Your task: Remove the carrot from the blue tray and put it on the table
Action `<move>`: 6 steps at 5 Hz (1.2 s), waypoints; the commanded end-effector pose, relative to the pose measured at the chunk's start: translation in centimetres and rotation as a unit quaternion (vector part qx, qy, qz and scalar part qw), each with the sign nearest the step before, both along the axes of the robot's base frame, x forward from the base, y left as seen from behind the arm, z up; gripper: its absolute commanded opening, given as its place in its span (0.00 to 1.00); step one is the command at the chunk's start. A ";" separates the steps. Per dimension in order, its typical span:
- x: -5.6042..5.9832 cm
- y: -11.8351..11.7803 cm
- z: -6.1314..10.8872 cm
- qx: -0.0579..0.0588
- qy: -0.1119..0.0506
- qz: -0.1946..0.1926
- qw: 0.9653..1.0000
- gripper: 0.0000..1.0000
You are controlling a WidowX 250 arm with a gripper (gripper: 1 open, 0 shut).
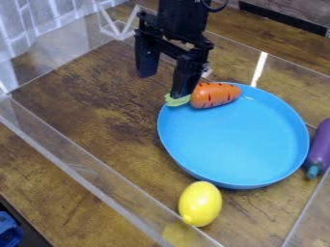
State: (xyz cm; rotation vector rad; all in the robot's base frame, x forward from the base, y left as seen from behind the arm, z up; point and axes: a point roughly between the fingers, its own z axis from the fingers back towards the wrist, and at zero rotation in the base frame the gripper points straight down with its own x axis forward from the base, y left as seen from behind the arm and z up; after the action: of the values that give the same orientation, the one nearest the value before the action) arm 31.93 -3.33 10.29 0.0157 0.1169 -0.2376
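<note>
The carrot [214, 95] is small and orange with a green leafy top, lying on the far left rim of the round blue tray [245, 145]. The tray rests on the dark brown wooden table [91, 116]. My black gripper [169, 69] hangs pointing down just left of the carrot's leafy end, above the tray's edge. Its two fingers stand apart with nothing between them. The right finger [188, 73] is close to the carrot's leaves; whether it touches them I cannot tell.
A yellow lemon [200, 204] lies on the table at the tray's near edge. A purple eggplant [318, 147] sits at the tray's right side. Clear acrylic walls [77, 178] edge the table.
</note>
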 end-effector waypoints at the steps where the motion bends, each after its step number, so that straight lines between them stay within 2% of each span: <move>1: -0.2 0.3 0.7 0.001 -0.020 0.017 1.000 1.00; 2: -0.5 0.4 0.6 0.006 -0.021 0.025 0.999 1.00; 4: 0.2 2.2 0.7 0.014 -0.028 0.030 0.999 1.00; 5: 0.9 1.7 1.6 0.016 -0.029 0.027 0.999 1.00; 6: 1.3 1.0 3.3 0.012 -0.035 0.021 0.999 1.00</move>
State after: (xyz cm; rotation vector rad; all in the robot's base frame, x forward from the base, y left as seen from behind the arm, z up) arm 32.62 -1.66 11.64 0.0453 0.1172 -0.1775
